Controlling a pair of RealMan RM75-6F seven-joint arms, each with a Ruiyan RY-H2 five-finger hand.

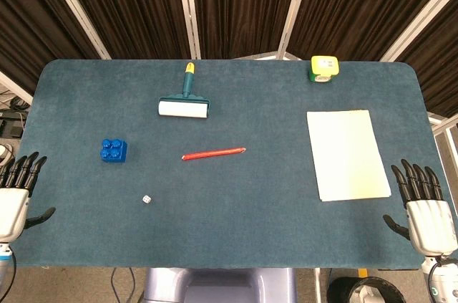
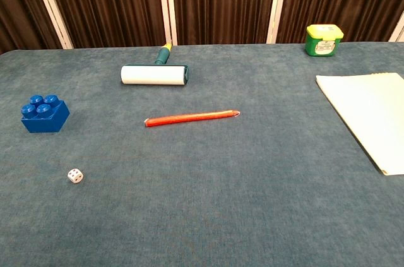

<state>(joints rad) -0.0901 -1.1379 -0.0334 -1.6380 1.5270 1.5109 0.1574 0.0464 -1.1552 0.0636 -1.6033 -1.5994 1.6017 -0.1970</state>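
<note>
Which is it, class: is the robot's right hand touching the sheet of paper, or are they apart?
Apart. The head view shows the right hand at the table's edge, with a strip of blue table between its fingertips and the sheet of paper.

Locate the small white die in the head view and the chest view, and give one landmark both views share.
Head view: the die lies on the blue table left of centre, toward the near edge, below and right of the blue brick.
Chest view: the die lies at lower left, again below and right of the blue brick.
Shared landmark: the red pencil, up and right of the die.
</note>
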